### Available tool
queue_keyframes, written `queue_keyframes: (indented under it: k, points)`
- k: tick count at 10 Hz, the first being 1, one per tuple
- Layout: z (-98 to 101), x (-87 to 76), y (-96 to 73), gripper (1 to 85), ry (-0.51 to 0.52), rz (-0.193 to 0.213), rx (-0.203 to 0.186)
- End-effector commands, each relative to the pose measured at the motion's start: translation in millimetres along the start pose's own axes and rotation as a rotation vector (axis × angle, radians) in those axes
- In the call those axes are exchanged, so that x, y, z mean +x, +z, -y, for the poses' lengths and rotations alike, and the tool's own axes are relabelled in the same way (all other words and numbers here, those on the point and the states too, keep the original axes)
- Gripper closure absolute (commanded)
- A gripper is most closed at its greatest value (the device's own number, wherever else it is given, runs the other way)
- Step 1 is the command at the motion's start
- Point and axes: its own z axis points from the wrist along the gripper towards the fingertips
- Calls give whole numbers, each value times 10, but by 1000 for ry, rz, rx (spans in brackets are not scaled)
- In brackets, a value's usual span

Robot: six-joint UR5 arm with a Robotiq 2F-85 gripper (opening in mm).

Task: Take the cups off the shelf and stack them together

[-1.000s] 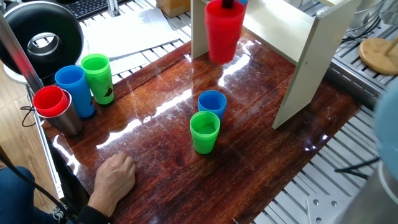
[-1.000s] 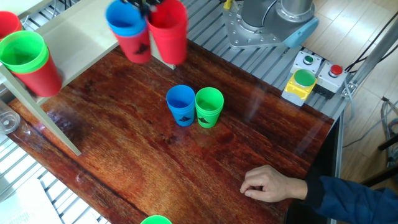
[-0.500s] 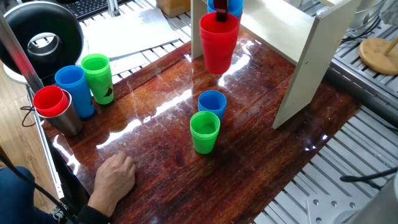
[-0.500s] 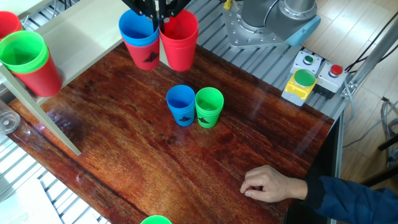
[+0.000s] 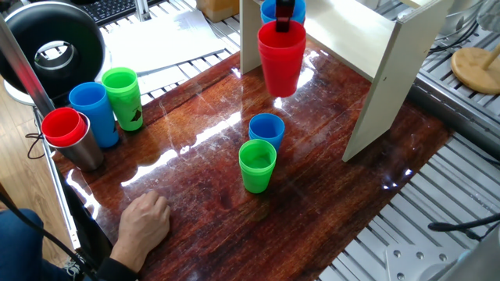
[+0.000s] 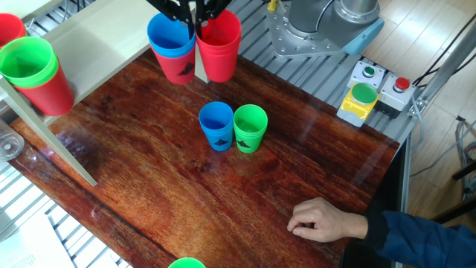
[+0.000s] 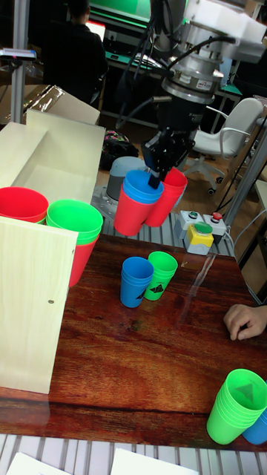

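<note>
My gripper [image 6: 195,11] [image 7: 159,175] hangs in the air beside the shelf [image 5: 375,47] [image 6: 82,33]. It is shut on the touching rims of two items. One is a plain red cup [image 6: 220,49] [image 5: 281,58] [image 7: 169,194]. The other is a blue cup nested in a red one [image 6: 172,50] [image 7: 138,199]. Below them a blue cup [image 6: 216,125] [image 5: 266,129] and a green cup [image 6: 250,128] [image 5: 257,165] stand side by side on the table. On the shelf top a green cup sits in a red one [image 6: 33,71] [image 7: 74,226], next to another red cup [image 7: 22,204].
At the table's left end in one fixed view stand a green cup [image 5: 123,97], a blue cup [image 5: 94,113] and a red cup in a grey metal tumbler [image 5: 84,152]. A person's hand [image 5: 144,222] [image 6: 323,221] rests on the table edge. A button box [image 6: 364,95] sits by the robot base.
The gripper has carried the held cups away from the shelf and slightly down, out over the table's far edge. The cups on the table and the hand have not moved.
</note>
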Motion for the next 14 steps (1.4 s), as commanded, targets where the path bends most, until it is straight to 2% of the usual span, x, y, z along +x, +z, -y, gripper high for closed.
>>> queue_keyframes:
  k: [1,2,3,6,9,11,14]
  points:
    - [-56,-92,123,840,37,9,4]
    - [-96,-120,304,840,49,14,0]
    - [-176,-148,436,840,66,26,-25]
    - [-354,-185,678,840,99,50,-69]
    - [-458,-314,907,840,144,71,-70]
    - [-588,-294,1026,840,174,76,-74]
    - [-635,-239,1186,840,181,94,-75]
